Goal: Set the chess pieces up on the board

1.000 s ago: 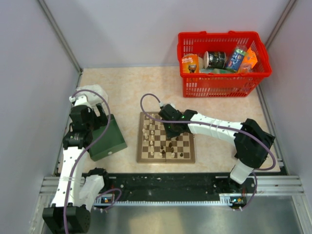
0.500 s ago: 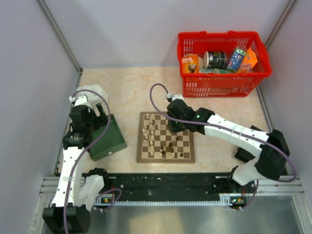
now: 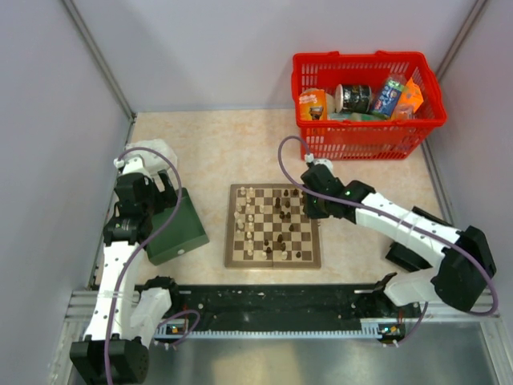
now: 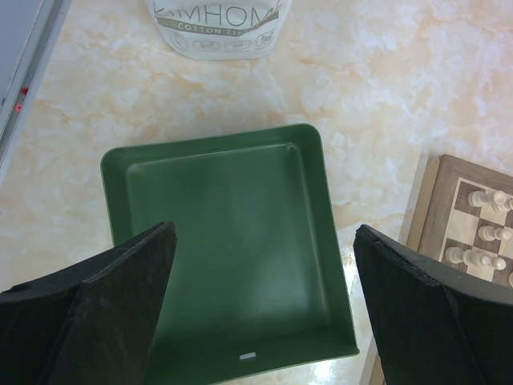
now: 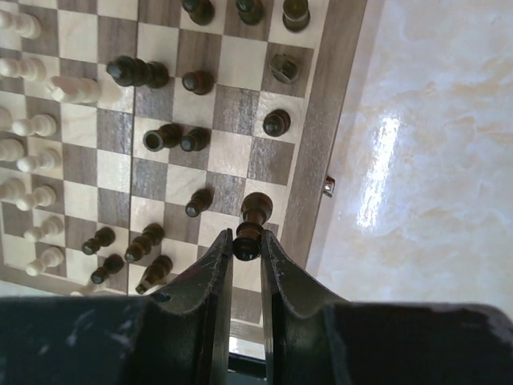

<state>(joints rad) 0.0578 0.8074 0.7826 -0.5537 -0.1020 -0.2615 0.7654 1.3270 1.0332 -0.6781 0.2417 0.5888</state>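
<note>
Top view, right end effector (image 3: 311, 206): in the last second it has swung from over the middle of the board (image 3: 273, 261) out to the board's upper right edge.
Top view, chess pieces (image 3: 264, 220): cream ones crowd the board's left columns. Dark ones stand scattered through the middle and right, so no proper ranks are formed yet.
Top view, green box (image 3: 180, 233): left of the board, where it lay a second ago, with the left arm (image 3: 120, 241) unmoved above it.
Top view, red basket (image 3: 361, 58): upper right of the counter (image 3: 200, 144), well apart from the board.
Left wrist view, left end effector (image 4: 264, 234): fingers spread wide and holding nothing, over the box's bare floor.
Left wrist view, surroundings: a white pouch (image 4: 220, 28) sits at top centre. A strip of the board with cream pieces shows at the right edge.
Right wrist view, right end effector: fingers pinched shut around the top of a dark piece (image 5: 255, 212), lower centre of the frame.
Right wrist view, dark piece: it is held over the squares just beside the board's right border. I cannot tell whether its base touches a square.
Meaning for the task: the piece has likely been carried to its home file on the dark side. Lowering and releasing it looks like the next step, and many dark pieces remain to be sorted.
</note>
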